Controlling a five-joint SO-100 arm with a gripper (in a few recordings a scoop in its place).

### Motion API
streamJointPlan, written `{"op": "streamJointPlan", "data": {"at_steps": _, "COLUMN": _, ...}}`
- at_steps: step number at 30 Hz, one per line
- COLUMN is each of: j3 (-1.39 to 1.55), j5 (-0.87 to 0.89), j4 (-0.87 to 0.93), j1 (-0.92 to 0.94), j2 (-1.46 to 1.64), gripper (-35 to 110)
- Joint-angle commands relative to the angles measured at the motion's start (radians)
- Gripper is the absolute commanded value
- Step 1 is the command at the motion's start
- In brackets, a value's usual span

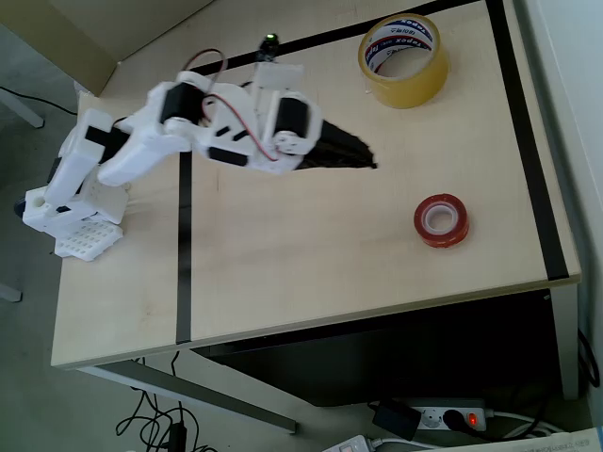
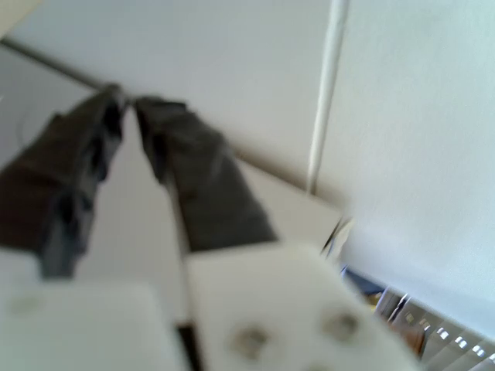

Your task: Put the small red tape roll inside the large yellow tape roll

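Red roll [image 1: 441, 219] apart from yellow roll [image 1: 403, 59]

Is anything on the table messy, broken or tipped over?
Nothing stands out. The red tape and the yellow tape both lie flat on the table, apart from each other, and neither looks squashed. The robot's hand is up above the table, pinched shut with nothing in it.
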Motion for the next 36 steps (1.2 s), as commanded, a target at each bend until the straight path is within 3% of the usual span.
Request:
{"op": "streamJointPlan", "data": {"at_steps": 1, "j3": -0.078, "j5": -0.005, "j4": -0.138, "j1": 0.005, "j2": 0.012, "gripper": 0}}
{"op": "streamJointPlan", "data": {"at_steps": 36, "j3": -0.080, "j5": 0.003, "j4": -0.584, "j1": 0.043, "j2": -0.379, "gripper": 0}}
